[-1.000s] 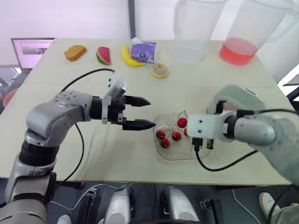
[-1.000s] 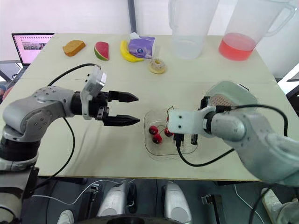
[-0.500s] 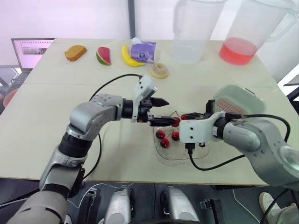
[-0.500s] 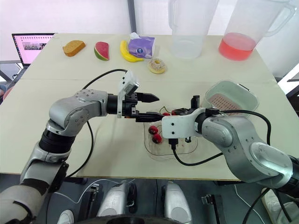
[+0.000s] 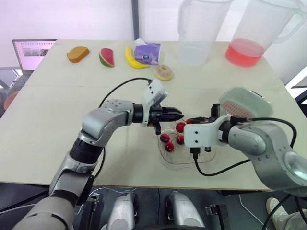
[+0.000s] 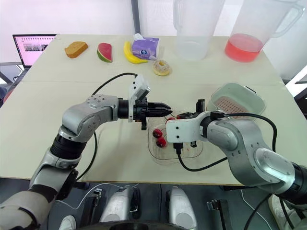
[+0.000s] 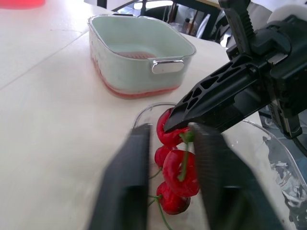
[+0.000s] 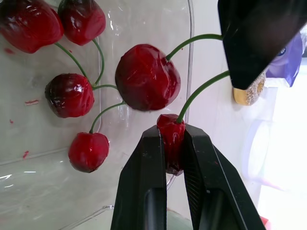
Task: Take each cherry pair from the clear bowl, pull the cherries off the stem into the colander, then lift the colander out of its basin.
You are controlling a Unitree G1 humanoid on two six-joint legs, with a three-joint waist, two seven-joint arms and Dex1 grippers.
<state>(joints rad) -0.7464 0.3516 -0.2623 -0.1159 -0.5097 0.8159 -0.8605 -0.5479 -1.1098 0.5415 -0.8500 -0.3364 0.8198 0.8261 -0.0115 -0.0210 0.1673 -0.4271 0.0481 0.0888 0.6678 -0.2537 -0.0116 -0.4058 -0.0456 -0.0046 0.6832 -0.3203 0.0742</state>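
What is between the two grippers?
A cherry pair: the right gripper pinches one cherry, its stems reach the left gripper; see the right wrist view.

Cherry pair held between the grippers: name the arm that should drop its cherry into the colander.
Right. The right gripper is clamped on a cherry, and the colander sits on its side; the left gripper pinches only the stems.

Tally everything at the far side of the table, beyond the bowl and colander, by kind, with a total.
Pitchers: 2, the clear pitcher and the pitcher with red liquid
Bread slice: 1
Watermelon slice: 1
Banana: 1
Tissue pack: 1
Doughnut: 1
Total: 7
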